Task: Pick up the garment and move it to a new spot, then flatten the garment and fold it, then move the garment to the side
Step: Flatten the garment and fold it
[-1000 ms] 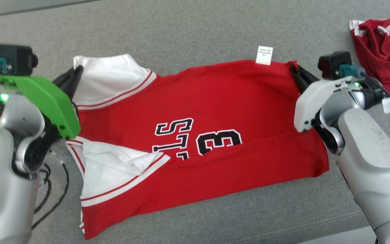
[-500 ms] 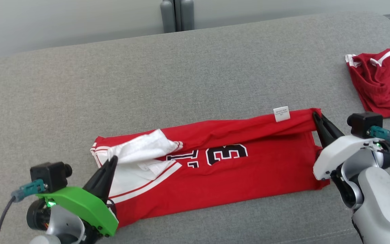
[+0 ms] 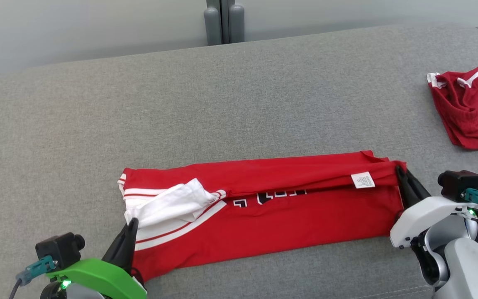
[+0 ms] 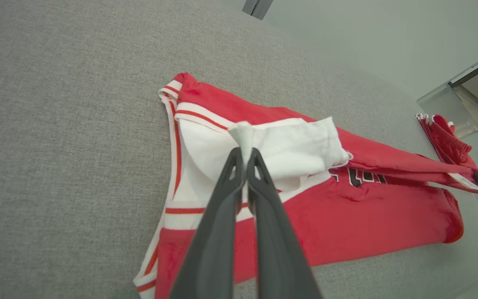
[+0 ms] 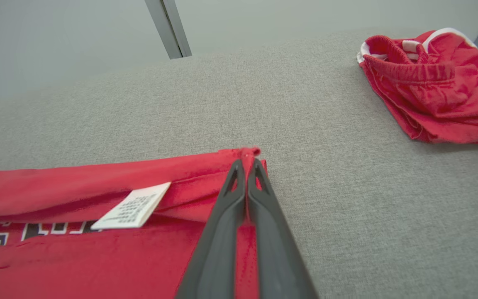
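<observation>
Both arms have pulled the jersey's [image 3: 288, 224] far edge toward us in the last half second, so the fold now covers most of the black number. Nearest us, our left fingers [image 4: 222, 216] are pinched tight on bunched white sleeve [image 4: 288, 141] cloth. Our right fingers [image 5: 226, 224] are clamped on the red corner beside the label [image 5: 133, 206].

The jersey lies lengthwise on the grey cushion [image 3: 239, 104], close to its front edge. We judge both hands should travel level and together, keeping the edge taut, and lay it flush with the near hem before releasing.

Our green wrist [image 3: 98, 278] hides the jersey's near-left corner, and the number is unreadable under the fold. Farther right, a second red garment [image 3: 471, 112] is cut off by the frame.
</observation>
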Motion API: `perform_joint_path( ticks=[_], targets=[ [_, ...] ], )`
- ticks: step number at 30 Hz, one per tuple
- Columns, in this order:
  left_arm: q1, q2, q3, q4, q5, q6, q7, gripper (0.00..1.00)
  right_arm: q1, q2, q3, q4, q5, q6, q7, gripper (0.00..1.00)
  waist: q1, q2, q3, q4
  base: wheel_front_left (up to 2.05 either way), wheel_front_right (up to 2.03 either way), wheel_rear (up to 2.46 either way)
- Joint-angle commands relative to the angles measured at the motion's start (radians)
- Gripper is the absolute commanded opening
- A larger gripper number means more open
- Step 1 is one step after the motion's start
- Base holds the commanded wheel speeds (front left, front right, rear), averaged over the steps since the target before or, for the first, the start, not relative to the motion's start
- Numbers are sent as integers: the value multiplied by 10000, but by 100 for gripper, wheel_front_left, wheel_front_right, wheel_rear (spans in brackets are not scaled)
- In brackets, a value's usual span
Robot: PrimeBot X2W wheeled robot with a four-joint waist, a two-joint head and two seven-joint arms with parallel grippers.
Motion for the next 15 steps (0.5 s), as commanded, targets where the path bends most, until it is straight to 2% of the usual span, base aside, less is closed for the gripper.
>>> perform_joint_path(
  ticks=[1, 5, 7, 8, 9, 10, 15],
  targets=[
    [216, -33, 30, 60, -66, -12, -94, 0, 208, 75, -59, -47, -76, -16, 25, 0, 1, 0, -22, -14, 0, 0, 0],
    [424, -67, -12, 170, -84, -6, -182, 0, 399, 233, -182, -38, -131, -16, -9, 0, 1, 0, -102, -29, 0, 0, 0],
    [526, -87, -49, 221, -82, -20, -243, 0, 514, 315, -266, -15, -157, -16, -103, 45, 1, 0, -159, -31, 0, 0, 0],
    [583, -93, -63, 239, -78, -34, -266, 15, 581, 345, -280, 4, -180, -16, -123, 97, 1, 0, -189, -33, 0, 0, 0],
    [658, -97, -80, 251, -48, -27, -298, 54, 637, 379, -345, 22, -196, -16, -181, 100, 1, 0, -230, -37, 0, 0, 0],
    [711, -115, -71, 223, -32, -1, -380, 100, 667, 403, -409, 24, -211, -16, -246, 100, 1, 0, -261, -40, 0, 0, 0],
    [1068, -219, 181, -267, 14, 145, -938, 100, 1032, 601, -863, -1, -162, -16, -625, 100, 1, 0, -495, -14, 0, 0, 0]
  ],
)
